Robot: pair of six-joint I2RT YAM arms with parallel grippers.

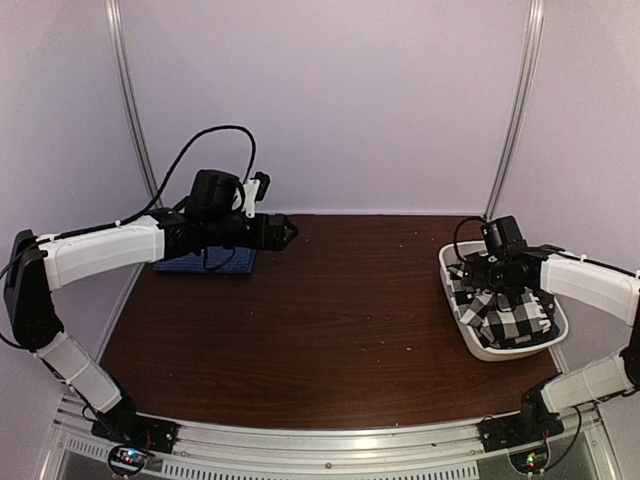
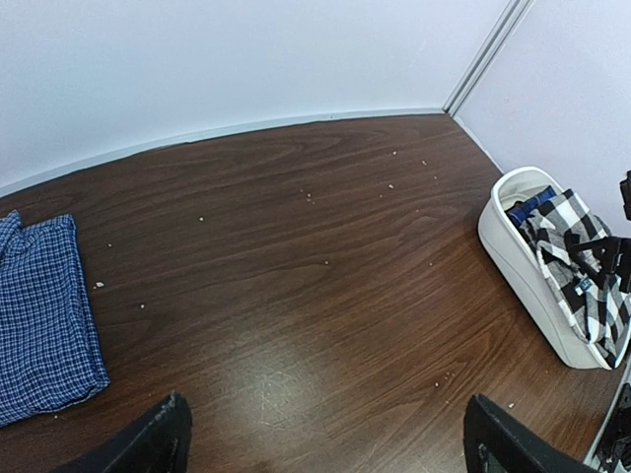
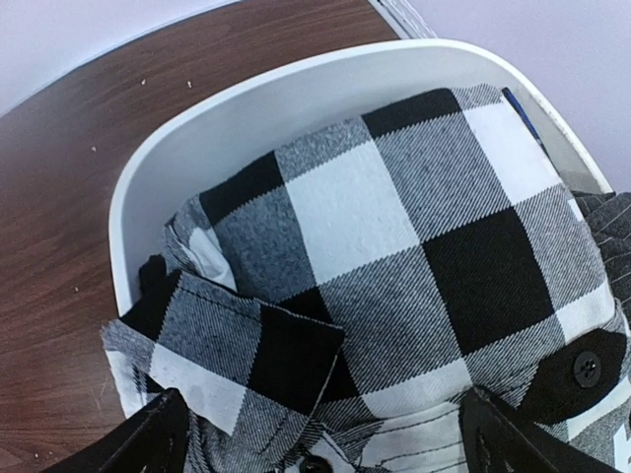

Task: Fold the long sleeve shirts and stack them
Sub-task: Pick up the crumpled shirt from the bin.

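No writing, brand, number or sign can be read anywhere in these views. The only candidate is a small pale tag with bluish marks on the checked shirt (image 2: 567, 251) in the left wrist view, and it is too small and blurred to read.
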